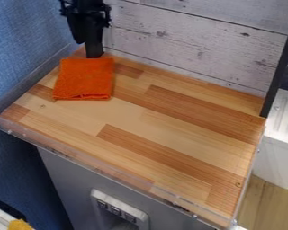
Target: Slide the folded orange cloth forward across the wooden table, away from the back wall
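Observation:
At the upper left of the camera view, the black gripper (91, 39) hangs down over the back left corner of the wooden work surface (170, 112). Its lower end stands right at the far edge of a folded orange cloth (84, 79); whether the two touch, I cannot tell. The cloth lies flat in a rough square, with its folded layers showing along the near edge. I see nothing held up off the surface.
A clear low rim (98, 168) runs along the front and the left side. Whitewashed wooden boards (194, 40) rise behind the surface, and a blue wall (20, 49) stands at the left. A dark upright post (280, 63) meets the back right corner.

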`<control>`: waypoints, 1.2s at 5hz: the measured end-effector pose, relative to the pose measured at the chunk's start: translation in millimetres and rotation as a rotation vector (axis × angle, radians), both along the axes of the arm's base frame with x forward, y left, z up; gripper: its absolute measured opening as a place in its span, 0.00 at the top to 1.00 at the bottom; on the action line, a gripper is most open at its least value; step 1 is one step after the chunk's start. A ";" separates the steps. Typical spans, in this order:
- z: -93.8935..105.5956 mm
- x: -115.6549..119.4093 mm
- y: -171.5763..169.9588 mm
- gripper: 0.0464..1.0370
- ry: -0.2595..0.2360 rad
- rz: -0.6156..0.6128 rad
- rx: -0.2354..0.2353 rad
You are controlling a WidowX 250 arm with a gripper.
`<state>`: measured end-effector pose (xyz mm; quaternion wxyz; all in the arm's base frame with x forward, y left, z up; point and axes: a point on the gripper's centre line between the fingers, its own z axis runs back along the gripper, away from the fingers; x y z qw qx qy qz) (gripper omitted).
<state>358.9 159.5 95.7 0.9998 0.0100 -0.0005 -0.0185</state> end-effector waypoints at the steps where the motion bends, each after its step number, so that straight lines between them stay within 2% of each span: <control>1: -16.2 0.6 2.0 0.88 0.018 0.009 0.003; 2: -30.9 2.1 3.3 0.98 0.016 0.004 0.003; 3: -49.1 2.0 2.3 0.99 0.023 0.003 -0.009; 6: -76.1 8.7 4.5 0.99 -0.005 0.029 -0.023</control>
